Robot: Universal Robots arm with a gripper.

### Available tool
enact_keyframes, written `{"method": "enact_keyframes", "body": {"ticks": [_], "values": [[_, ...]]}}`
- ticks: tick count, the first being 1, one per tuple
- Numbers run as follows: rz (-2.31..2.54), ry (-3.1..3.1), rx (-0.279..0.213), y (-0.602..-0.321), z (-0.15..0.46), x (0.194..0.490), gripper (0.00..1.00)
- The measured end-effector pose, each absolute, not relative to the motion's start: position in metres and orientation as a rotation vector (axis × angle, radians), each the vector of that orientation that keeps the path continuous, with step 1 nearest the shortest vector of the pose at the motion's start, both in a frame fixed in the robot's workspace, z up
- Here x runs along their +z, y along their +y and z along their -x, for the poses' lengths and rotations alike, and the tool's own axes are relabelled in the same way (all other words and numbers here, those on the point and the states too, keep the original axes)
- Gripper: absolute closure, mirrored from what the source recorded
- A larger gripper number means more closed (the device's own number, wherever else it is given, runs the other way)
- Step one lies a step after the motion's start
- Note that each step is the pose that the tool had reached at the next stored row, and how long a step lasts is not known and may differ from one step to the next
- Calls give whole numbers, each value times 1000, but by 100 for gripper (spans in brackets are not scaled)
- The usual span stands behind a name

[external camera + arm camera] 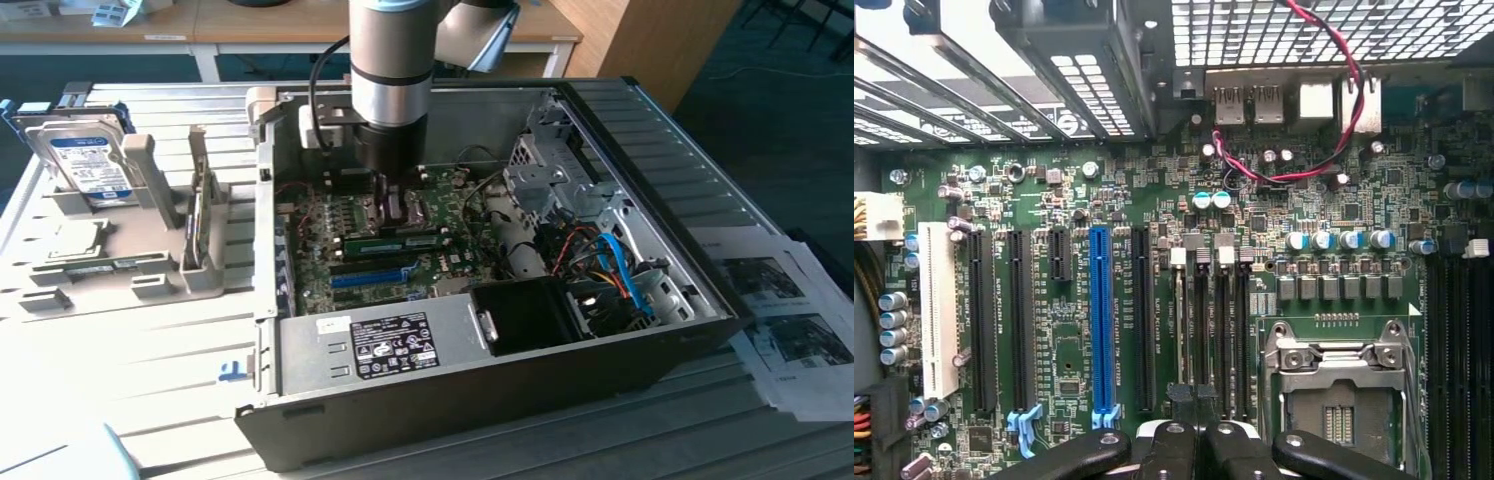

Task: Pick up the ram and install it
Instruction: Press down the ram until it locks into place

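Gripper [390, 205] deep inside open PC case [694, 330], over motherboard [1154, 200].
Tight room: case walls on all sides, drive cage [554, 170] & cables [607, 265] close by. Fingers [1174, 445] clenched together, holding nothing I can make out, low over black slots by CPU socket [1339, 385]. Ram [398, 243] lies mid-board, just beside blue slot [371, 275], near gripper.

Slatted white table [120, 340] under open computer case [534, 390], grey parts tray [114, 265], printed sheets [794, 330]
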State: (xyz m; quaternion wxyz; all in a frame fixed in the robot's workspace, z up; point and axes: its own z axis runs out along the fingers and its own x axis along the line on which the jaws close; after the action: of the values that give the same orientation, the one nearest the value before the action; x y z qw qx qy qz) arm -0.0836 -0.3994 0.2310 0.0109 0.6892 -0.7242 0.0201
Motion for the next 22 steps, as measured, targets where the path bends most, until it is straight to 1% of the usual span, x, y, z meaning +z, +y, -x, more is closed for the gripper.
{"method": "enact_keyframes", "body": {"ticks": [22], "values": [[-2150, -2259, 63, -400, 84, 227, 90]]}}
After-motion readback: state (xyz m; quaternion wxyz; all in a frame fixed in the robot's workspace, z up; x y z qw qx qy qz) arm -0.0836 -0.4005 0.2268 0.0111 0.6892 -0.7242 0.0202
